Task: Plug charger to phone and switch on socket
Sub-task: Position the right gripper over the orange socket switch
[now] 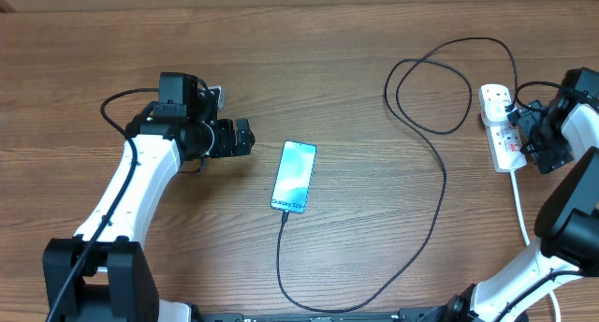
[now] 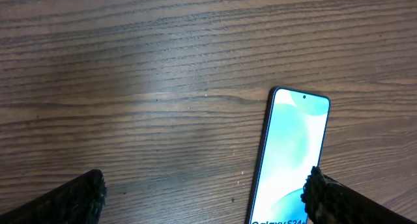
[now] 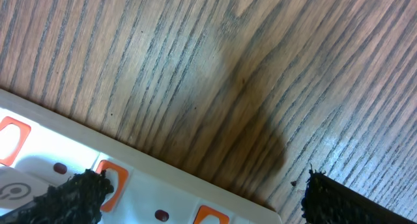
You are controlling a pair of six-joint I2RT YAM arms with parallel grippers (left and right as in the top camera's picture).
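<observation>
The phone [image 1: 294,176] lies flat mid-table with its teal screen up and "Galaxy" text at its near end. The charger [image 1: 445,186], a thin black cable, runs from that near end in a wide loop to the socket [image 1: 501,127], a white power strip at the far right, where a white plug [image 1: 509,105] sits in it. My left gripper [image 1: 245,138] hovers open just left of the phone [image 2: 290,152], its right fingertip [image 2: 332,198] over the screen's edge. My right gripper [image 1: 522,135] is open over the socket [image 3: 163,188], its left fingertip [image 3: 71,198] above an orange switch [image 3: 107,178].
The socket's white cord [image 1: 520,214] trails toward the near right edge, beside my right arm. The charger's loop [image 1: 426,88] spreads over the far table between phone and socket. Bare wood [image 2: 130,87] lies around the phone.
</observation>
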